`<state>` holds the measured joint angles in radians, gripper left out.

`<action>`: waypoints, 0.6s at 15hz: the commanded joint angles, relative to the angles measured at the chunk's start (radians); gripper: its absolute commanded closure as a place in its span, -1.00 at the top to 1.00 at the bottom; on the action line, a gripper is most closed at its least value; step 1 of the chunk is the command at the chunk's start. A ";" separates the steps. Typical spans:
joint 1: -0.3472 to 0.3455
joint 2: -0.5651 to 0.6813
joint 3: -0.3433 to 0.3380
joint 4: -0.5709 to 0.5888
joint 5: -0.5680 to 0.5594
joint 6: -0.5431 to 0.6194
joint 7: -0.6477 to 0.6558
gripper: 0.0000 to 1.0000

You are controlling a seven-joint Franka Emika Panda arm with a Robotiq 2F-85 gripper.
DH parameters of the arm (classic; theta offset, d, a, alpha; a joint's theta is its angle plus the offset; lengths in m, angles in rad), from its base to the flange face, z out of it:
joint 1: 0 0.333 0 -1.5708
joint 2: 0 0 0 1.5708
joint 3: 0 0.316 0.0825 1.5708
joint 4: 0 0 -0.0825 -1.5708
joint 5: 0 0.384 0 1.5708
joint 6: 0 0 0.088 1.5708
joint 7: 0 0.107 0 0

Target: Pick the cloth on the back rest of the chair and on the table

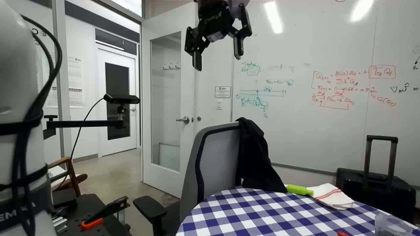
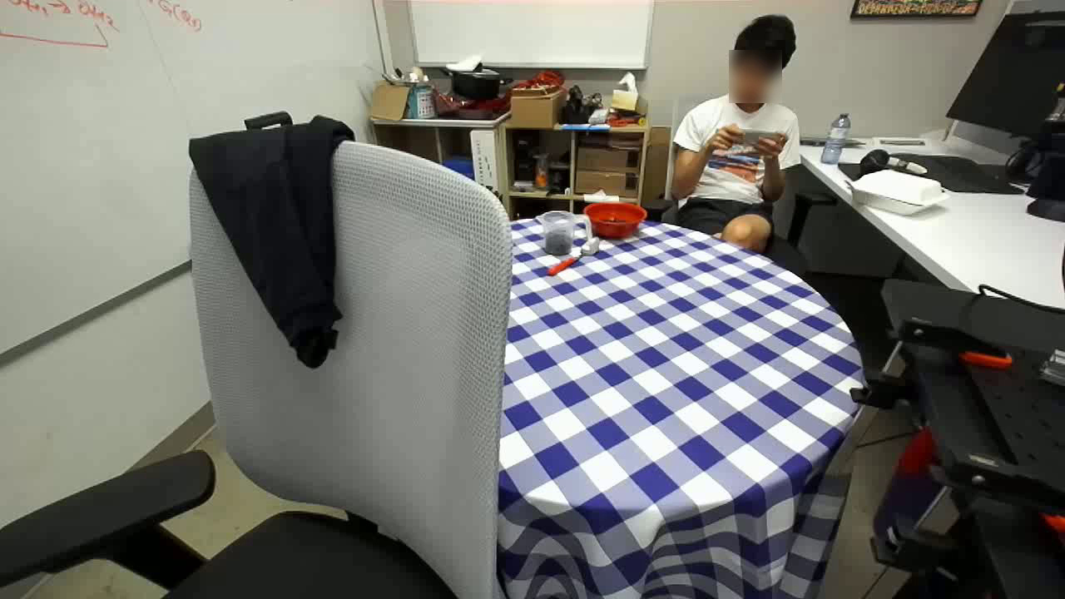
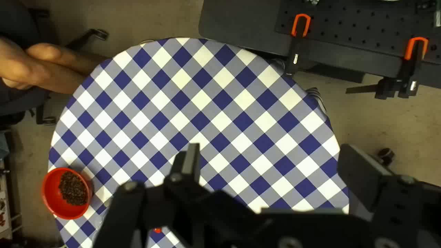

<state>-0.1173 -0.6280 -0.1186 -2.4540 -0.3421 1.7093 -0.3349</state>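
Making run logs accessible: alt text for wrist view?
Open gripper across the bottom, seen against a round, blue-white checkered table. A red bowl of dark pieces sits near the table's left edge; someone's bare legs show upper left, orange-and-black clamps upper right.

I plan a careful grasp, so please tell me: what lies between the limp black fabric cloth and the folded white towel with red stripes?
In an exterior view, a lime-green, roughly cylindrical object lies between the black cloth and the white towel.

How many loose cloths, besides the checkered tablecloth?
2: the black cloth over the chair's back rest, and the red-striped white cloth on the table. Others may be hidden.
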 commanded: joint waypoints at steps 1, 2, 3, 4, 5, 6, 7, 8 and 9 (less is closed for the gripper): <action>0.020 -0.001 -0.016 0.003 -0.008 -0.005 0.009 1.00; 0.022 0.020 -0.007 0.019 0.012 -0.021 0.038 1.00; 0.021 0.035 0.000 0.032 0.031 -0.027 0.075 1.00; 0.020 0.064 0.006 0.059 0.064 -0.053 0.122 1.00; 0.020 0.086 0.008 0.081 0.107 -0.061 0.178 1.00; 0.023 0.104 0.018 0.102 0.145 -0.061 0.229 1.00; 0.021 0.132 0.032 0.128 0.174 -0.065 0.287 1.00; 0.025 0.169 0.042 0.163 0.217 -0.074 0.337 1.00; 0.028 0.219 0.046 0.204 0.257 -0.079 0.377 1.00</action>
<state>-0.1002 -0.5434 -0.0944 -2.3815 -0.1814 1.6882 -0.0815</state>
